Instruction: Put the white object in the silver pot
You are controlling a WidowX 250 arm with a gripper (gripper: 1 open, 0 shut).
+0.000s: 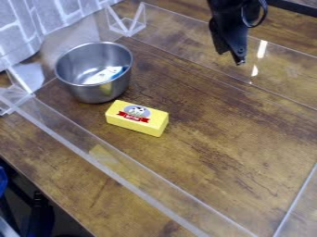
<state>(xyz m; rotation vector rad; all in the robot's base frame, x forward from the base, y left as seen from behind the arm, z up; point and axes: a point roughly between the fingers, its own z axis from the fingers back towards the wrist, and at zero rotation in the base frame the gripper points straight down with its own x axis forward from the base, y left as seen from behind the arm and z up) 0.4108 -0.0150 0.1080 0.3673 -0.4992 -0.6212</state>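
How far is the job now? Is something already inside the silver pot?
The job looks done: the silver pot has something inside. The tool is shut near the table's far edge, holding nothing visible. The white object can be seen in the pot; only a yellow block lies beside the pot. No finding, grasping or placing remains.

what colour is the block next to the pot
Yellow with a red label, block beside the silver pot; camera view.

One raised view, angled down across the wooden table point(223, 139) — moderately near, corner-on.
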